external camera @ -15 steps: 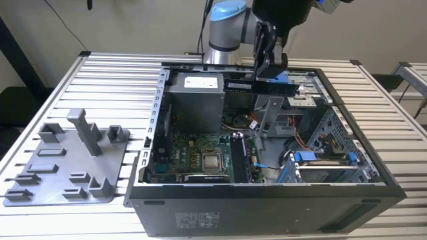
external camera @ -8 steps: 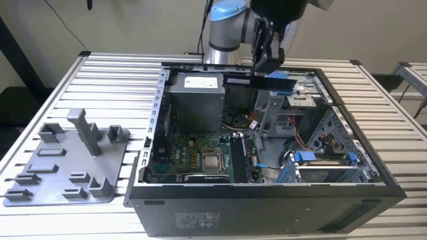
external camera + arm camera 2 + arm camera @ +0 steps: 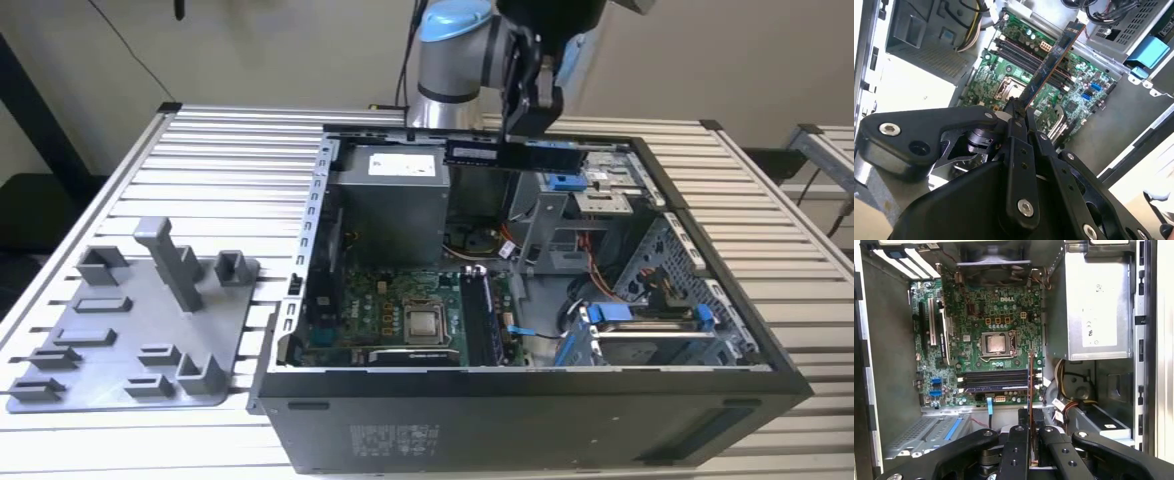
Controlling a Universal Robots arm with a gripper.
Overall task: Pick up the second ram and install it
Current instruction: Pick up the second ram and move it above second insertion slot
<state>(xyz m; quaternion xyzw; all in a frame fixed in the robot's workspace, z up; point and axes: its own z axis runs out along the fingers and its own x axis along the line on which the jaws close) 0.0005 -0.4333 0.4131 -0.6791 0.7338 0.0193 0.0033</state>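
Gripper (image 3: 1016,107): one, jaws clamped on second ram (image 3: 1054,60). One ram, held in air above one open computer case (image 3: 534,420), over motherboard (image 3: 1004,315). One grey tray (image 3: 80,390) on slatted table (image 3: 214,150), at exterior view's left of case.

We're counting one ram stick (image 3: 514,153) aloft, one open computer case (image 3: 534,420) and one grey tray (image 3: 127,335). Inside we've got one motherboard (image 3: 1004,305), one processor socket (image 3: 996,344), one power supply (image 3: 1096,310).
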